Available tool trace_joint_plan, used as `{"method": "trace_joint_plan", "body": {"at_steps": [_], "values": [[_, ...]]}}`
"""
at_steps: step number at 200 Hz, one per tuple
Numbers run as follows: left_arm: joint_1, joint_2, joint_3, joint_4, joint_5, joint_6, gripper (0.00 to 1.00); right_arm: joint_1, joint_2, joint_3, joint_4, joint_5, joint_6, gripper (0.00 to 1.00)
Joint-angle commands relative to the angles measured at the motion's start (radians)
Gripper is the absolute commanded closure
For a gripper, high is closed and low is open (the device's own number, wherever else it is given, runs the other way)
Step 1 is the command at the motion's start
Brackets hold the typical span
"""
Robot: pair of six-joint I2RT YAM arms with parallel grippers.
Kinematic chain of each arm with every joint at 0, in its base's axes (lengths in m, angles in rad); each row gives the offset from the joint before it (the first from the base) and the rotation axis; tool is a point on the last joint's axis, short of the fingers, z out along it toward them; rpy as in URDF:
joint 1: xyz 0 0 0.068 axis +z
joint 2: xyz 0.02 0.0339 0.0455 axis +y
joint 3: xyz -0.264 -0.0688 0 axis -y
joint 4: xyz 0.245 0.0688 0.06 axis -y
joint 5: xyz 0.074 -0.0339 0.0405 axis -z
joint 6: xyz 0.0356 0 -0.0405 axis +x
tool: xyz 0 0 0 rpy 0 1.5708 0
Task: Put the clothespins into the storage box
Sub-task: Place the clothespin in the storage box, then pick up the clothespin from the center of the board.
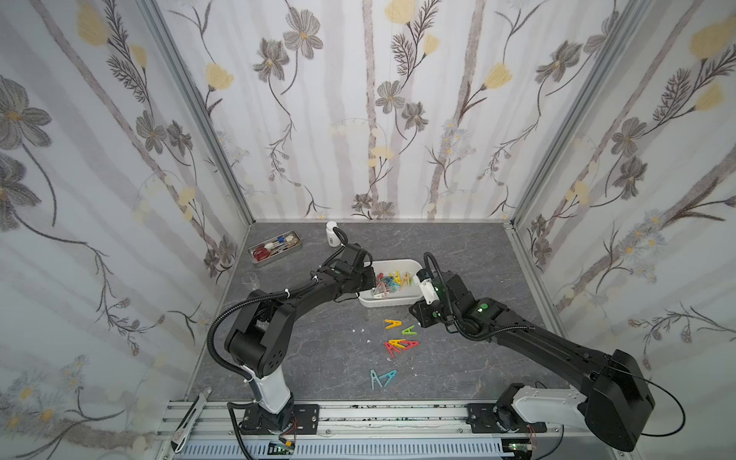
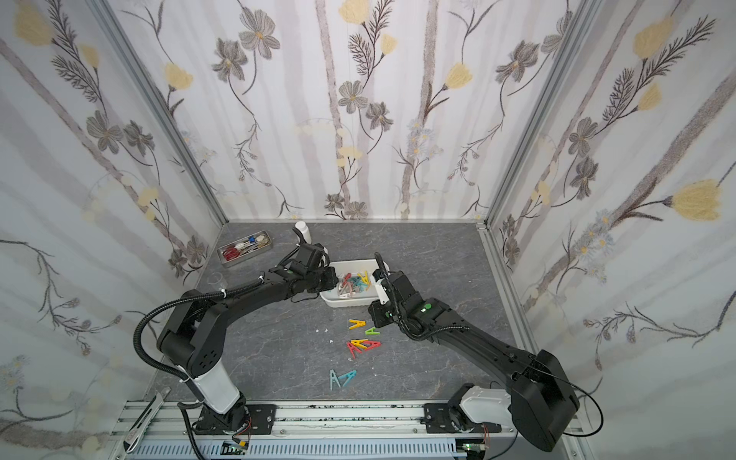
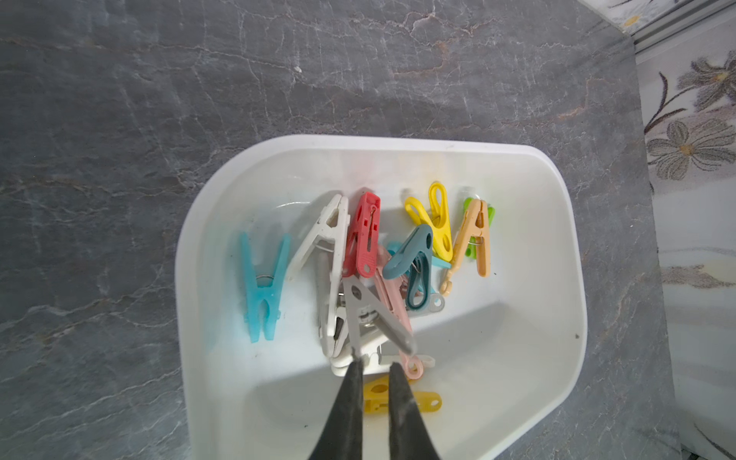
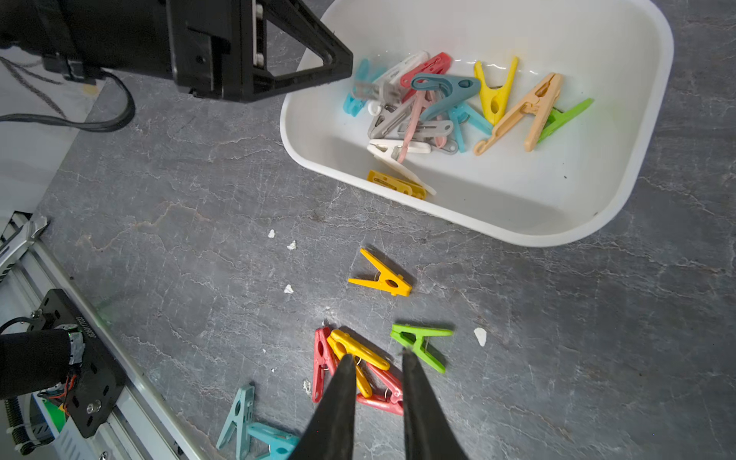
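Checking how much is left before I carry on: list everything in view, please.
clothespins in box: about a dozen, mixed colours, piled inside
loose clothespins: seven (two yellow, two red, two teal, one green), on the table in front of the box
storage box: one, white, mid-table
tool tray: one, grey metal, far left corner
bottle: one, white, at the back beside the tray
clear cup: one, transparent, left edge of the table
scraps: a few, white, near the loose pins
left claw: black, over the box, slightly open
right claw: black, above the red and yellow pins, open, empty
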Motion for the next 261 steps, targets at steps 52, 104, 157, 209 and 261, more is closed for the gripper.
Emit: {"method": "trace_joint_plan", "body": {"at_steps": [52,104,157,209,261], "values": [[0.002,-0.047,0.017,-0.004,0.004,0.005,0.72,0.006,0.011,0.004,0.034,-0.016,0.013,0.77],[-0.001,-0.124,-0.031,0.013,0.003,-0.016,0.68,0.042,0.049,0.007,0.058,-0.023,0.026,0.77],[-0.028,-0.203,-0.113,0.028,-0.036,-0.021,0.62,0.129,0.034,-0.073,0.067,0.018,0.049,0.77],[-0.059,-0.283,-0.152,-0.003,-0.121,-0.004,0.61,0.25,0.091,-0.118,0.042,0.023,0.07,0.75],[-0.06,-0.329,-0.216,0.015,-0.139,-0.019,0.6,0.315,0.198,-0.098,0.108,-0.022,0.125,0.69]]}}
